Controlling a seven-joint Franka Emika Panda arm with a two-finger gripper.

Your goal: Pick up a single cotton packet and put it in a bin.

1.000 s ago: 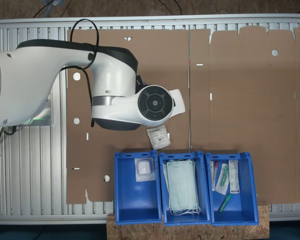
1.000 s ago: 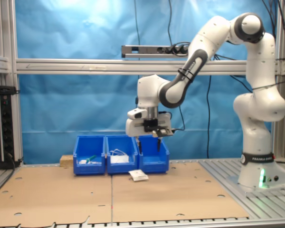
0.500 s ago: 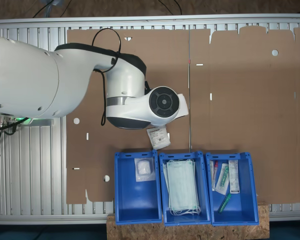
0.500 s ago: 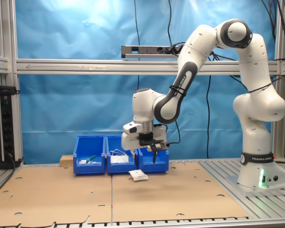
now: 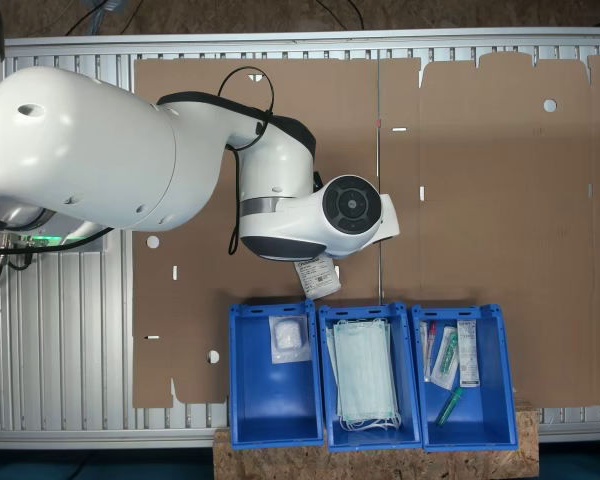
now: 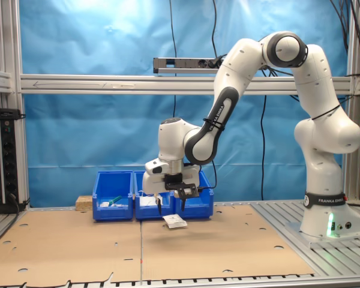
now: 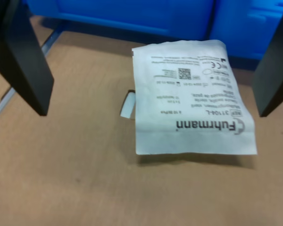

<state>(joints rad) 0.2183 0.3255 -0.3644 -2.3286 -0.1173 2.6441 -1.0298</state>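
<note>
The cotton packet (image 5: 320, 277), a small flat white square with black print, lies on the cardboard just in front of the blue bins; the arm's wrist partly covers it in the first exterior view. My gripper (image 6: 171, 207) hangs open a little above the packet (image 6: 175, 221). In the wrist view the black fingers (image 7: 26, 61) stand on either side of the packet (image 7: 191, 99), apart from it. The bin (image 5: 270, 410) at the first exterior view's left holds one white packet (image 5: 289, 340); it is the bin (image 6: 199, 201) at the second exterior view's right.
A middle blue bin (image 5: 412, 375) holds pale green face masks (image 5: 365, 375). A third bin (image 5: 500, 420) holds long syringe packs (image 5: 467, 355). Brown cardboard (image 5: 480, 200) covers the table. Blue bin walls (image 7: 132, 14) stand close behind the packet. The robot base (image 6: 327, 222) stands at the second exterior view's right.
The arm has come down and swung over the packet, moving toward the second exterior view's left. The open gripper now hangs low, straddling the packet. The packet has not moved.
</note>
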